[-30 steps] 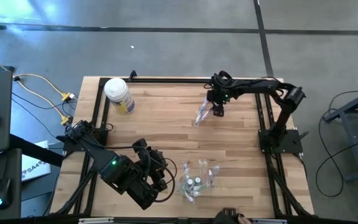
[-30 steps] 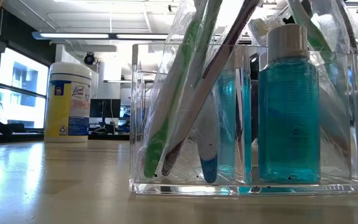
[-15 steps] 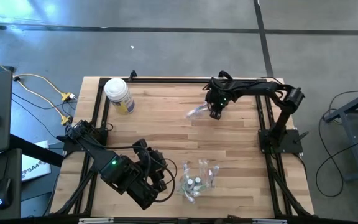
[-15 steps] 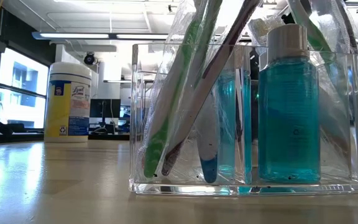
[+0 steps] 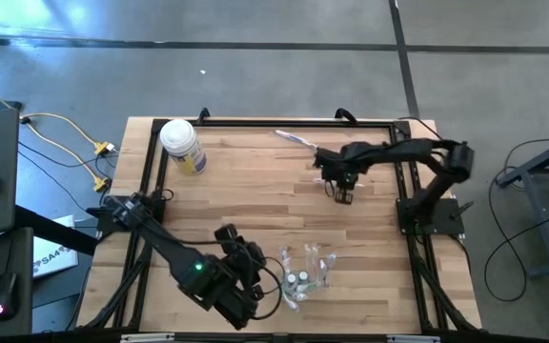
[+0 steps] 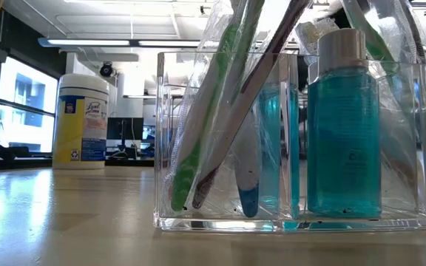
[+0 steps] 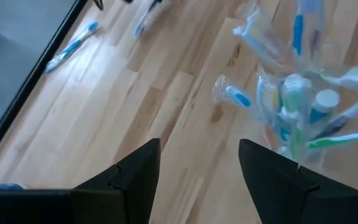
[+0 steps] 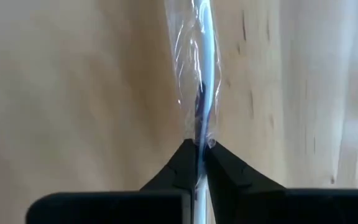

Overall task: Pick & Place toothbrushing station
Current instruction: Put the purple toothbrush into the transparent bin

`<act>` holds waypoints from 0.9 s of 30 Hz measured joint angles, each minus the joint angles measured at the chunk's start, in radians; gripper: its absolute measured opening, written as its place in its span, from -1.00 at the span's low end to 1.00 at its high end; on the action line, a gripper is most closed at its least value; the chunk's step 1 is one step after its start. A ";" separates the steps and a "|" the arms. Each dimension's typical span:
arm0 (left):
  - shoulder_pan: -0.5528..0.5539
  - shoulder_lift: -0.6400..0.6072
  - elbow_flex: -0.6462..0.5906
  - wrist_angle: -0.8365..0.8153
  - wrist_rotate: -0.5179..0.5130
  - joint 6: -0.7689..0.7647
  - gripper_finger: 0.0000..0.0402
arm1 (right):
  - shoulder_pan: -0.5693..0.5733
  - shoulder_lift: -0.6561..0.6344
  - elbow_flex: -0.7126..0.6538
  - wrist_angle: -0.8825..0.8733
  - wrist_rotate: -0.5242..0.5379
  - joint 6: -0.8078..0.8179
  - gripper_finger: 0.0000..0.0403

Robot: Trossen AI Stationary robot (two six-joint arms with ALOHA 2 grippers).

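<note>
Fingers of the right gripper point(image 8: 197, 163) are pinched tight around the middle of a wrapped toothbrush point(image 8: 199, 74); the wrapper and handle run straight out ahead of the tips, over bare wood. Seen from above, the right gripper point(image 5: 341, 183) sits at the far right part of the table point(image 5: 255, 191). Another loose toothbrush point(image 5: 294, 139) lies beyond it, close to the far edge.

Fingers of the left gripper point(image 7: 197, 168) stand apart, holding nothing. Just ahead of them and to one side stands the clear holder point(image 7: 297, 118), already stocked with several wrapped toothbrushes and small blue bottles. The low view confirms this: green, white and blue brushes lean inside the holder point(image 6: 287, 214) beside a capped blue bottle point(image 6: 344, 125). Farther out ahead of the left fingers, one more brush lies on the wood, a blue-handled brush point(image 7: 73, 46) near the table's rim.

Assessment: the task is well advanced but unfinished. One brush is gripped and yet to be carried to the holder; one other remains loose. A wipes canister point(image 5: 181, 143) stands well apart, not involved.
</note>
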 joint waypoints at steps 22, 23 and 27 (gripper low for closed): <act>0.095 0.001 0.000 -0.001 -0.008 0.129 0.07 | 0.623 -0.734 0.008 -0.220 0.259 0.502 -0.94; 0.104 -0.007 0.000 -0.001 -0.008 0.132 0.07 | 0.649 -0.744 0.008 -0.200 0.261 0.509 -0.94; 0.111 -0.037 0.000 -0.001 -0.010 0.139 0.07 | 0.756 -0.754 0.008 -0.060 0.260 0.498 -0.94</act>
